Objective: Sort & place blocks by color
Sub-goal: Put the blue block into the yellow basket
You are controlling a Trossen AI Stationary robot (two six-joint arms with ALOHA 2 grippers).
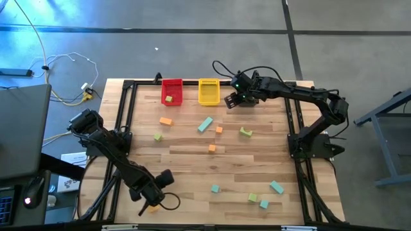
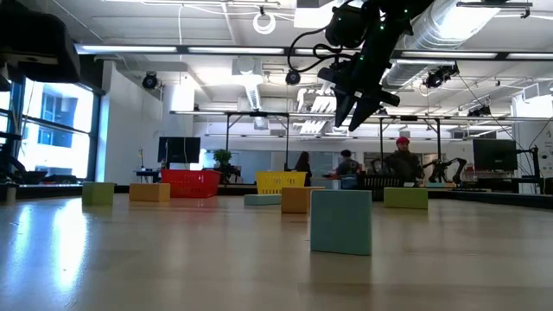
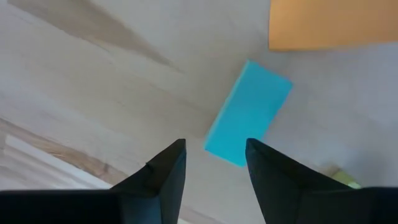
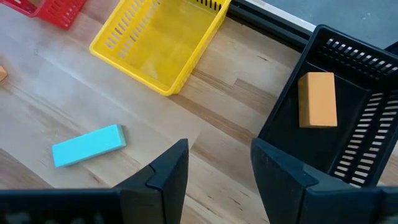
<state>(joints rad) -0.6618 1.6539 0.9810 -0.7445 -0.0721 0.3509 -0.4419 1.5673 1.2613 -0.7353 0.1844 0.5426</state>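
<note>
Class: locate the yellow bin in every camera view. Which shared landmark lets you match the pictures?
High view: yellow bin, far edge of the table, near middle.
Low view: background, centre.
Left wrist view: not in it.
Right wrist view: between red bin and black bin, at.
Shared landmark: the red bin beside it.

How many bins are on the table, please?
3: the red bin at the far edge, the yellow bin beside it, and the black bin next to the yellow one, holding an orange block.
</note>
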